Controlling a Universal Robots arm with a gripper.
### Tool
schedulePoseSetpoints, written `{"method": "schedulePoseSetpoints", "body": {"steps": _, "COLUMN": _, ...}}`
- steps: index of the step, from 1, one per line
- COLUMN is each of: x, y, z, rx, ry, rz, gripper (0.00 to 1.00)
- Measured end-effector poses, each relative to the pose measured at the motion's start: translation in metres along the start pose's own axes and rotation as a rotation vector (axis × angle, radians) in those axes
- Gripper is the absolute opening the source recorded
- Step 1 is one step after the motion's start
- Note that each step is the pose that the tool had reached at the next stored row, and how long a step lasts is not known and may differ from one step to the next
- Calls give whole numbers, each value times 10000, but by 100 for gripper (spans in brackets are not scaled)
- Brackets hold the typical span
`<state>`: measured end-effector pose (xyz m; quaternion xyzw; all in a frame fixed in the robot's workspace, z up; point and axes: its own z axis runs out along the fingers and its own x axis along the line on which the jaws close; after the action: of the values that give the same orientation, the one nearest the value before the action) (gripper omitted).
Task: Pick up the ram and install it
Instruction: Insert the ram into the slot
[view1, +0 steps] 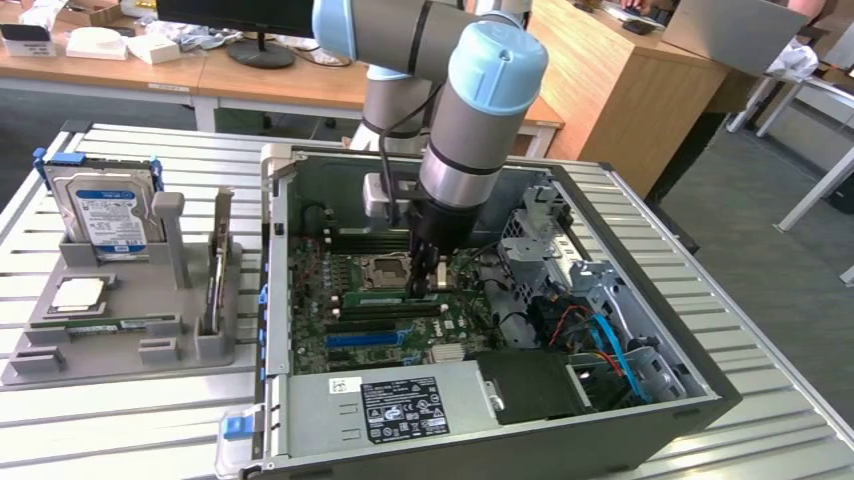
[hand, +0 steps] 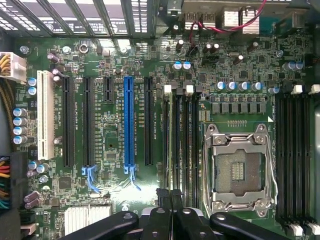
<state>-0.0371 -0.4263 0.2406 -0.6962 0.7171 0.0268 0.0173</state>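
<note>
My gripper (view1: 424, 288) reaches down into the open computer case (view1: 694, 400), over the memory slots beside the empty processor socket (view1: 387, 268). The ram (view1: 387, 298), a narrow green stick, stands on edge in one of those slots and runs toward the exterior view's left from the fingertips. The wrist view has the ram (hand: 178, 145) edge-on in a dark slot next to the socket (hand: 240, 165). My gripper (hand: 171, 200) has its black fingers (hand: 162, 207) pressed close together over the stick's near end.
A grey fixture (view1: 160, 345) at the exterior view's left holds a blue-labelled hard drive (view1: 107, 205), a square silver processor chip (view1: 78, 292) and a thin green strip (view1: 118, 322). Inside the case are the power supply (view1: 400, 405), blue cables (view1: 617, 345) and the drive cage (view1: 541, 215).
</note>
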Motion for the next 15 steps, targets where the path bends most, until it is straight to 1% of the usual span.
{"method": "schedulePoseSetpoints", "body": {"steps": 10, "x": 1, "y": 0, "z": 10, "rx": -1, "ry": 3, "rz": -3, "gripper": 11}}
{"method": "schedulePoseSetpoints", "body": {"steps": 15, "x": 1, "y": 1, "z": 10, "rx": -7, "ry": 5, "rz": -89, "gripper": 11}}
